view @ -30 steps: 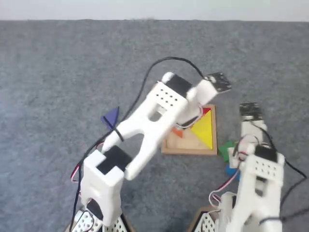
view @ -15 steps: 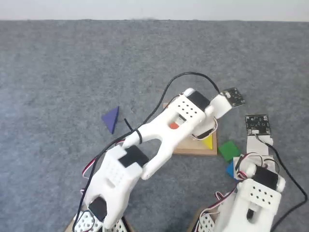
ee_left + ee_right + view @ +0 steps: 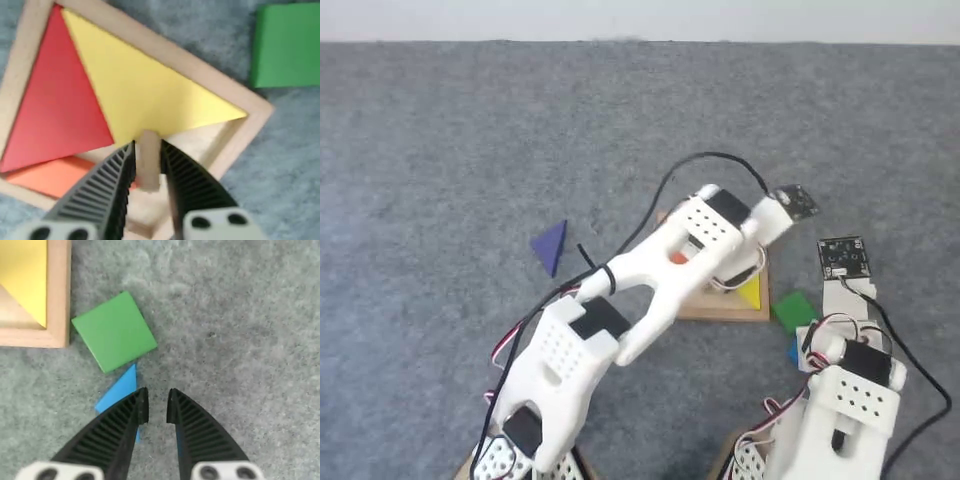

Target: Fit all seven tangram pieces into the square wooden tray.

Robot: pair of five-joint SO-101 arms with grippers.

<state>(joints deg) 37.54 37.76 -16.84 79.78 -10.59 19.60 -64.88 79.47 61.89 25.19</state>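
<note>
A grey, carpet-like counter (image 3: 440,150) is seen from above, with two white robot arms entering from the near edge. The square wooden tray (image 3: 720,312) lies right of centre and is largely covered by the left arm (image 3: 660,270), which is stretched across it.

In the left wrist view, the tray (image 3: 210,82) is seen close up. A red triangle (image 3: 55,100) and a large yellow triangle (image 3: 140,85) are laid flat inside it, edge to edge, and an orange piece (image 3: 50,177) is set along the red one's other side. Part of the tray floor is left bare. The left pincer (image 3: 147,144) is held over that bare floor, at the yellow triangle's edge. Its fingers are drawn close, and a pale strip (image 3: 148,162) is gripped between them; its painted colour cannot be told.

A green square (image 3: 114,331) is placed on the counter just outside the tray's corner (image 3: 57,290), close to it. A blue triangle (image 3: 119,390) lies beside the green square, its tip almost touching the square's side. The right pincer (image 3: 157,392) is held low over the counter next to the blue triangle, its fingers a narrow gap apart with nothing between them.

A purple triangle (image 3: 551,243) is found well apart from the tray, on the left arm's far side.
</note>
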